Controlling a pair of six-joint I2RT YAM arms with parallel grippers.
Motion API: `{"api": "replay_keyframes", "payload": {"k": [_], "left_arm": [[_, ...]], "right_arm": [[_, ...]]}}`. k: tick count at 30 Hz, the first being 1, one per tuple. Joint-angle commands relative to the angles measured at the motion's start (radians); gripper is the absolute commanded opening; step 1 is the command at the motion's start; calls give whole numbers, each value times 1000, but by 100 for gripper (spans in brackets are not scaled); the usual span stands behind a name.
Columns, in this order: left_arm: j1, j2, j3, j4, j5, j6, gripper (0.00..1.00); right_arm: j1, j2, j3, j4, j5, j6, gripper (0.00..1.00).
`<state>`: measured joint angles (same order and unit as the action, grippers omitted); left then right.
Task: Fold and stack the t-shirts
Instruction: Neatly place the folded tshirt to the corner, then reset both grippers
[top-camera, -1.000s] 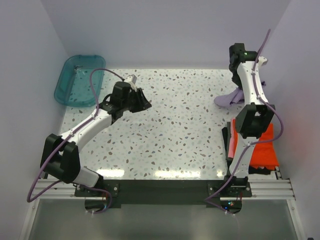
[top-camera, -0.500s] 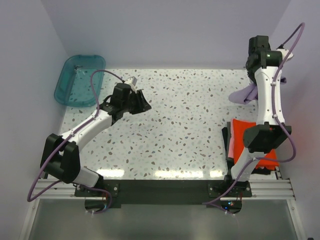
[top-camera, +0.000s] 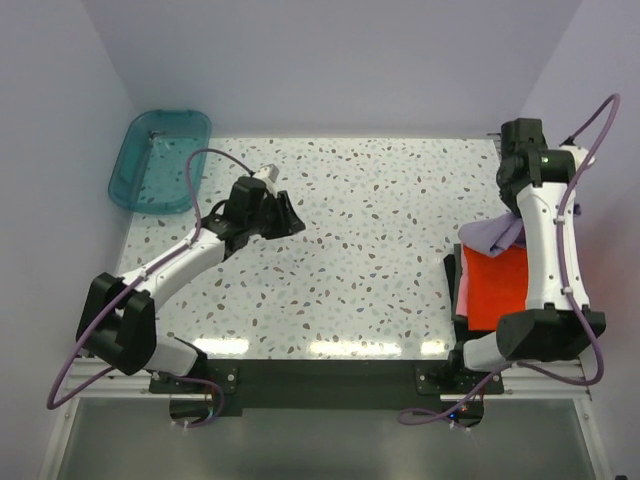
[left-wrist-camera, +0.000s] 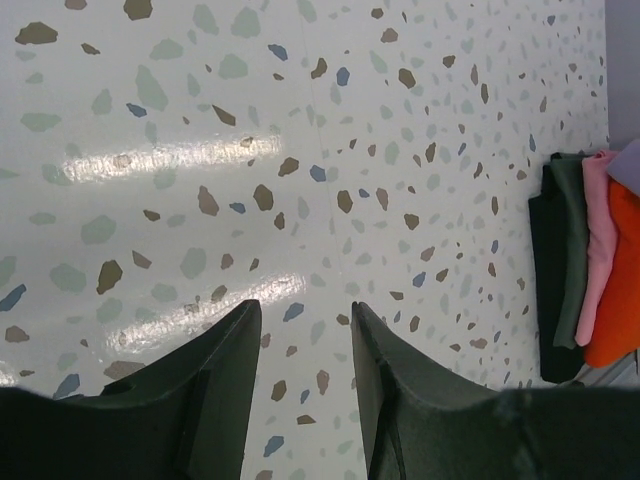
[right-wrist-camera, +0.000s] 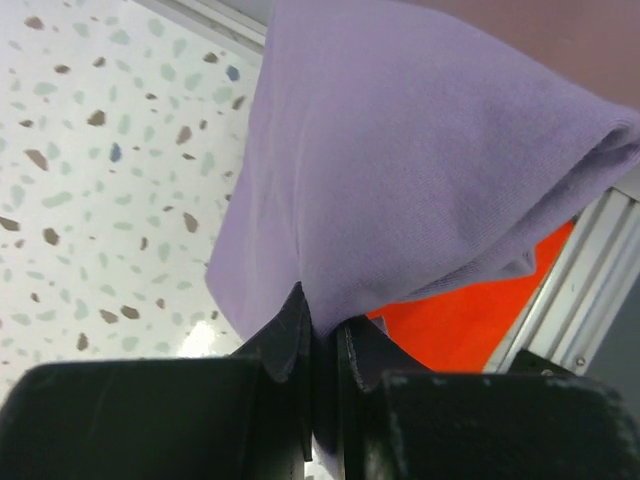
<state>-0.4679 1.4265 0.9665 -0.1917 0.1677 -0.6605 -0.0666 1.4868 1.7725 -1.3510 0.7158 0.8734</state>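
Now that the right arm has swung nearer: lavender t-shirt (top-camera: 490, 236) has come from the table's (top-camera: 380, 230) far right corner to the far edge of the orange-red t-shirt (top-camera: 495, 290).
Meaning for task: folding looks done; stacking seems 1 release away, though the tee overhangs leftward.
Right gripper (right-wrist-camera: 318, 322): fingers pinched tight on a lavender edge, cloth spreading beyond them.
Left gripper (left-wrist-camera: 305, 330): fingers part open, holding nothing, above bare table.
Lavender long axis: roughly left-right in the top view, crossing the orange-red tee's near-far length; rounded fold faces right in the wrist view.
Stack: orange-red tee lies on a pink cloth (left-wrist-camera: 598, 250) and a dark cloth (left-wrist-camera: 560, 270).
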Motion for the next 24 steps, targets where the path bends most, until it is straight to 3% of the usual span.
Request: {"api": "replay_keyframes", "payload": {"k": [1, 5, 7, 8, 9, 15, 24], "left_arm": [[-27, -49, -29, 52, -14, 10, 46], [-52, -66, -60, 66, -22, 1, 46], [-61, -72, -71, 69, -23, -2, 46], [-64, -77, -75, 72, -23, -4, 46], [-67, -80, -81, 75, -23, -5, 46], [-74, -116, -104, 80, -25, -13, 46], [-74, -169, -126, 74, -31, -10, 47]], "right_arm": [[-4, -158, -135, -212, 40, 47, 0], [-4, -310, -290, -212, -2, 62, 0], [-4, -373, -396, -191, -28, 55, 30], [-4, -400, -424, -194, -41, 50, 52], [-4, -443, -462, -201, -45, 41, 97], [-4, -543, -444, -224, -62, -56, 99], [-4, -600, -447, -18, -286, -238, 99]]}}
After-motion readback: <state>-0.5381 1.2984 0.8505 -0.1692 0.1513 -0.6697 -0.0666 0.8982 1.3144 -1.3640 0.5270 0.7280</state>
